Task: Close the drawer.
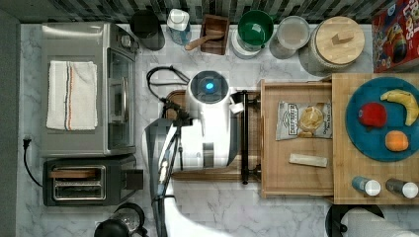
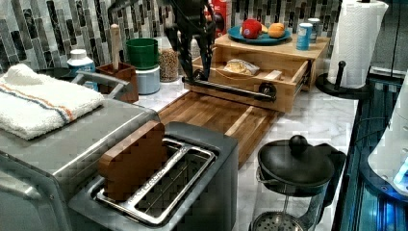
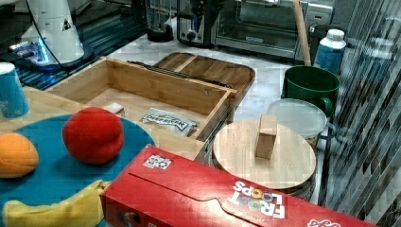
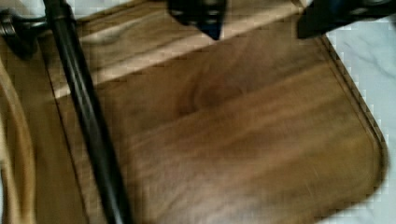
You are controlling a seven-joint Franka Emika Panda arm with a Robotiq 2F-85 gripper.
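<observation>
Above the brown cutting board [image 4: 243,140], the robot's jaws [image 4: 261,21] hang parted and empty, just beside the black bar handle [image 4: 88,121] without gripping it. Beyond the handle, the drawer [image 1: 296,175] stands pulled out over the marble counter [image 1: 217,207], holding a snack packet [image 1: 302,120], beside the blue plate [image 1: 363,143].

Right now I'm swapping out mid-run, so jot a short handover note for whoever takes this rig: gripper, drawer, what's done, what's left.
Gripper: open, holding nothing, above the cutting board just beside the handle.
Drawer: pulled well out from under the top with the blue plate; a chip bag and a small pale bar lie inside.
Done: arm is at the drawer front.
Left: push the drawer fully in.
</observation>
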